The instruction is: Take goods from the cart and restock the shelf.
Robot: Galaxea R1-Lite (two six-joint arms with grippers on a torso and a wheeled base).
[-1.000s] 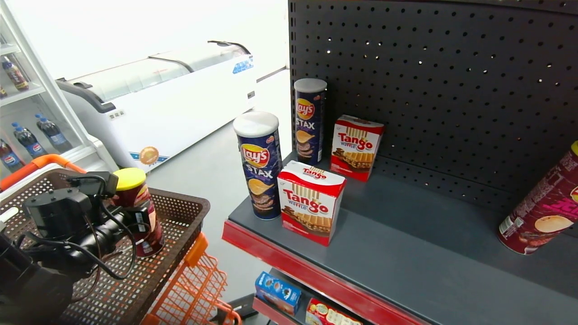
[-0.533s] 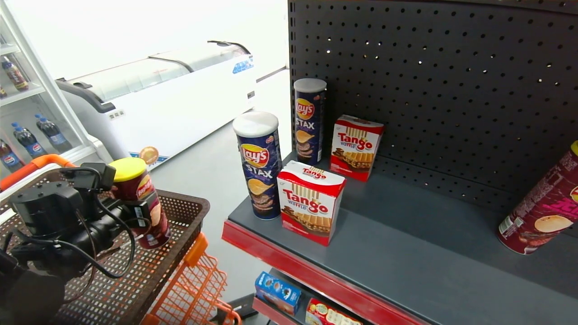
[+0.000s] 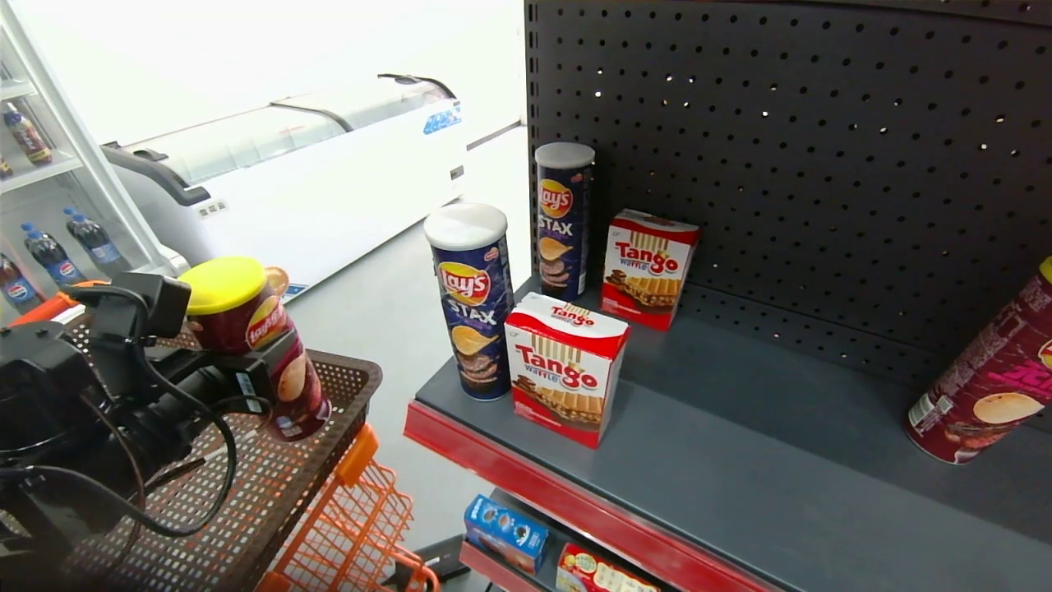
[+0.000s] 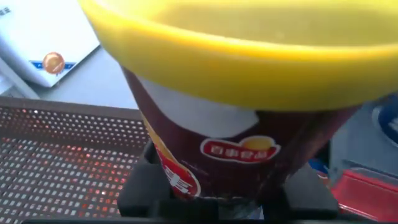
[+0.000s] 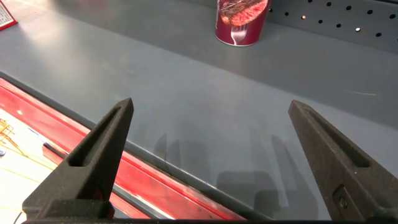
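Observation:
My left gripper [image 3: 267, 374] is shut on a maroon chips can with a yellow lid [image 3: 246, 341], held tilted above the brown cart basket [image 3: 329, 386]. In the left wrist view the same can [image 4: 230, 143] rises between the dark fingers [image 4: 146, 186], with the basket mesh [image 4: 62, 155] below. The grey shelf [image 3: 740, 460] stands to the right. My right gripper [image 5: 214, 162] is open over the shelf board [image 5: 186, 81] near its red front edge [image 5: 155, 180], with nothing between its fingers. A second maroon can [image 3: 994, 386] [image 5: 241, 20] stands at the shelf's right.
On the shelf's left stand two blue chips cans [image 3: 475, 300] [image 3: 563, 218] and two red wafer boxes [image 3: 565, 366] [image 3: 649, 267]. A black pegboard [image 3: 781, 148] backs the shelf. Boxes [image 3: 505, 533] lie on the lower shelf. A white chest freezer [image 3: 312, 181] stands beyond the cart.
My left gripper has lifted the maroon can up out of the cart basket and slightly toward the shelf, tilting it more. The goods on the shelf have not moved.

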